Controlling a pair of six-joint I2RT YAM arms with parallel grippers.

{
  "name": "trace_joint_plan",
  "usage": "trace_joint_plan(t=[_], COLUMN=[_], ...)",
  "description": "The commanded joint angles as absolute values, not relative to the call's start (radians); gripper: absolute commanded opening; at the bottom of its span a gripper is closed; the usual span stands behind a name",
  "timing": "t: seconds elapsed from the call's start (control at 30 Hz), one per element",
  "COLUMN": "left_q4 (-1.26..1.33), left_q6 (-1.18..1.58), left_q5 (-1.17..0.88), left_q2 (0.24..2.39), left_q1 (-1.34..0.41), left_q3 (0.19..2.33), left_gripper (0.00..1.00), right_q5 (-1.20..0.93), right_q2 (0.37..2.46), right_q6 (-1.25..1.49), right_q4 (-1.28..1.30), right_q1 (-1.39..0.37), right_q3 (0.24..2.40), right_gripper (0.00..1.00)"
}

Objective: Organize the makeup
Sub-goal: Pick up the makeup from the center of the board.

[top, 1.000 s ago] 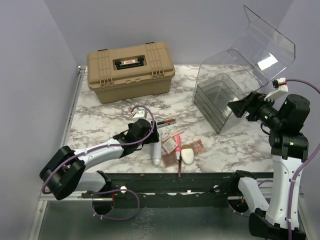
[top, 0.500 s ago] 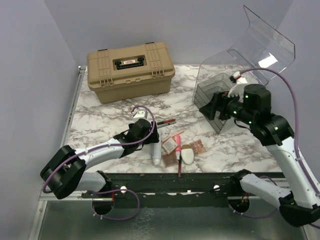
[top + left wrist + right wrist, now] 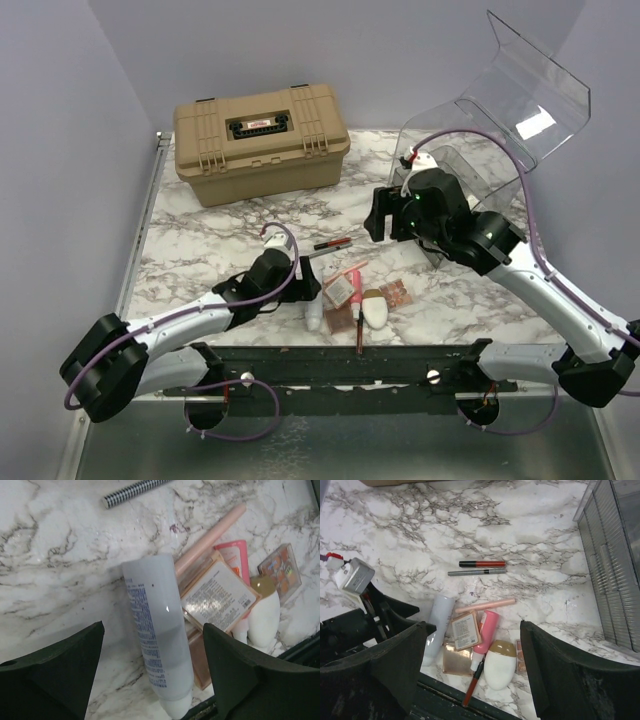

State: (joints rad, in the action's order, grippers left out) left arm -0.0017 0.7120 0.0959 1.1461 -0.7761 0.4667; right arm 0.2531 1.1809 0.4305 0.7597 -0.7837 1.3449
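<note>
The makeup lies in a pile near the table's front edge: a white tube, a pink tube, a white oval piece, square palettes and a red pencil. Two thin pencils lie just behind the pile. My left gripper is open, low over the table, its fingers on either side of the white tube without touching it. My right gripper is open and empty, high above the pile, looking down on the white tube, pink tube and oval piece.
A large tan hard case stands shut at the back left. A clear plastic bin with grey drawers stands at the back right, its lid raised. A black rail runs along the table's front edge, right by the pile.
My right arm has swung from the clear bin toward the middle of the table. My left gripper has edged toward the white tube.
</note>
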Motion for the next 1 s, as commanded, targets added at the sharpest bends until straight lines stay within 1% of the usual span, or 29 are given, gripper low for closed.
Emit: trace_joint_plan(t=[0.0,0.2,0.3,0.47,0.57,0.73,0.8,0.87,0.97], left_q4=[-0.024,-0.032,-0.040,-0.118,-0.130,-0.132,-0.131,-0.131,-0.109], left_q6=[0.777,0.809,0.792,0.756,0.759,0.746,0.731,0.717,0.685], left_q5=[0.006,0.093,0.128,0.179,0.212,0.227,0.238,0.253,0.274], left_q2=[1.098,1.151,1.206,1.267,1.238,1.193,1.162,1.117,1.033], left_q1=[-0.814,-0.902,-0.912,-0.927,-0.928,-0.928,-0.928,-0.928,-0.928], left_q3=[0.406,0.422,0.450,0.496,0.476,0.462,0.462,0.464,0.469], left_gripper=[0.80,0.77,0.67,0.56,0.52,0.35,0.31,0.29,0.29], right_q5=[0.198,0.091,0.040,-0.034,-0.026,-0.041,-0.050,-0.058,-0.072], right_q2=[1.232,1.283,1.287,1.309,1.314,1.323,1.329,1.335,1.339], right_q6=[0.458,0.524,0.535,0.570,0.587,0.612,0.630,0.655,0.699], right_q4=[0.695,0.615,0.567,0.530,0.517,0.486,0.469,0.446,0.404], right_q1=[-0.788,-0.788,-0.788,-0.788,-0.788,-0.788,-0.788,-0.788,-0.788], right_q3=[1.316,1.265,1.234,1.190,1.164,1.131,1.118,1.103,1.080], right_gripper=[0.82,0.82,0.81,0.81,0.81,0.81,0.81,0.82,0.83])
